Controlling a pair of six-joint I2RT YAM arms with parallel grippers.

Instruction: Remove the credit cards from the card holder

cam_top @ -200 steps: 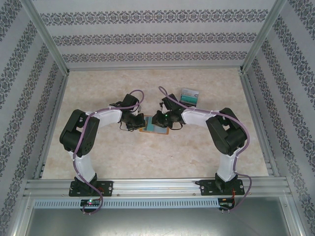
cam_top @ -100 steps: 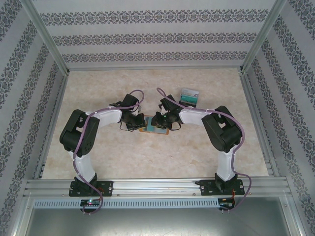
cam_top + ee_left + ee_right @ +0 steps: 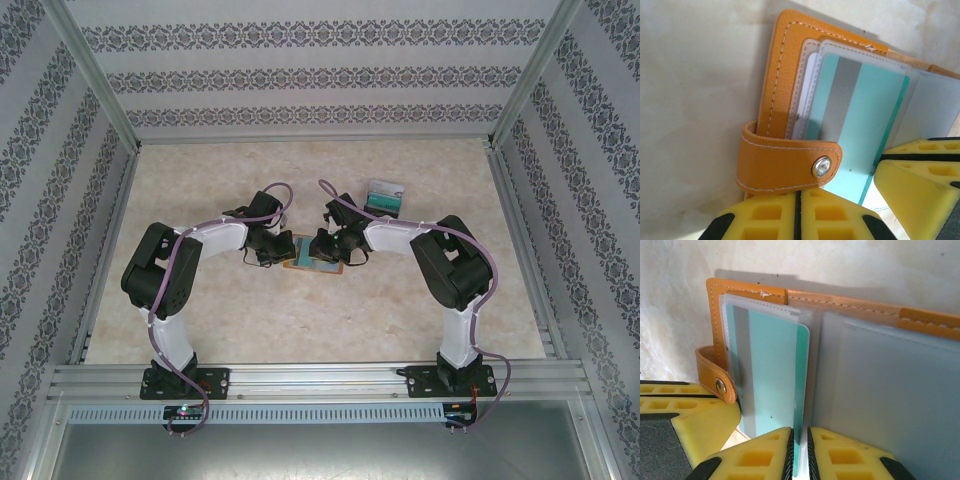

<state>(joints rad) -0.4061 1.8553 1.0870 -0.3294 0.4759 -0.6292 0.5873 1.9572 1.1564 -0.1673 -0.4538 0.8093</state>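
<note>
And there was the card holder (image 3: 305,256), lying open on the table (image 3: 300,330) at mid-frame in the top view. Both arms crowded over it, so little more than an orange edge and a sliver of teal could be seen. The left pincer (image 3: 797,201) had its yellow fingers pressed flat together at the bottom of its own camera's frame, right against the orange strap (image 3: 785,167) with its silver snap (image 3: 821,166). Whether any leather was actually pinched in that seam could not be told. Over to the right pincer (image 3: 799,436), at the bottom of its wrist view: it was slightly open around the lower edge of a teal credit card (image 3: 772,370) with a grey stripe, the thin edge showing between the two fingers. The card sat partly inside a clear sleeve (image 3: 732,305) on the holder's half at the left of that frame, its lower end cut off by the picture's edge. Behind it in the left wrist view a paler card (image 3: 809,95) peeked out, mostly covered. The frosted sleeves (image 3: 890,390) at the right gave away nothing of their contents. Toward the upper right of the top view, apart from the holder, stood a clear box (image 3: 385,197), too small to make out.
</note>
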